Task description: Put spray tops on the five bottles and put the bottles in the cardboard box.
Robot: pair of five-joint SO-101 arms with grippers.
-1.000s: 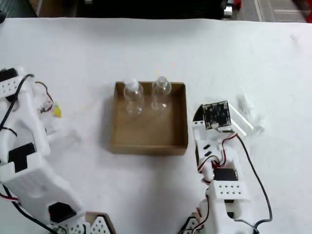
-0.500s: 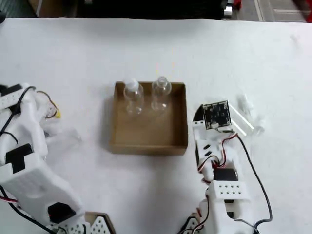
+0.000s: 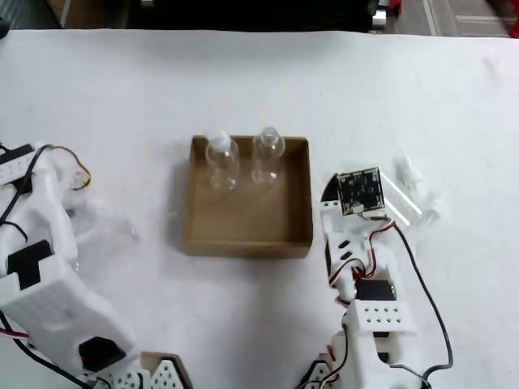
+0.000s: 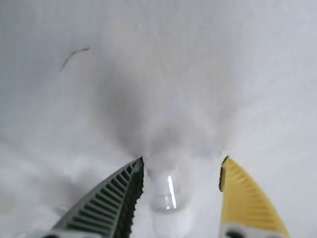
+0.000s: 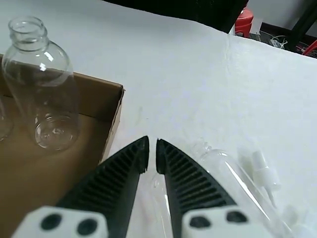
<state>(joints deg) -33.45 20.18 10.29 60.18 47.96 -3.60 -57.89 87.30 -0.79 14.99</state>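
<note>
The cardboard box (image 3: 247, 235) lies mid-table with two clear bottles upright along its far wall. One bottle (image 3: 221, 159) carries a white top; the other (image 3: 268, 152) (image 5: 43, 79) has a bare neck. My left gripper (image 4: 182, 161) stands open, its grey and yellow fingers on either side of a clear bottle (image 4: 167, 203) (image 3: 109, 227) lying on the table left of the box. My right gripper (image 5: 151, 148) is shut with nothing in it, just right of the box's wall (image 5: 117, 113). Beyond it lie another clear bottle (image 5: 233, 171) (image 3: 401, 198) and loose white spray tops (image 5: 260, 168) (image 3: 405, 170).
A white cloth covers the table (image 3: 340, 89). The left arm (image 3: 49, 267) fills the near left corner, and the right arm (image 3: 365, 267) rises at the near side, right of the box. A small cardboard piece (image 3: 166, 369) sits at the front edge.
The left arm has drawn toward the near side and come down over the lying bottle; its yellow finger no longer shows from above. The right arm and the box have stayed still.
</note>
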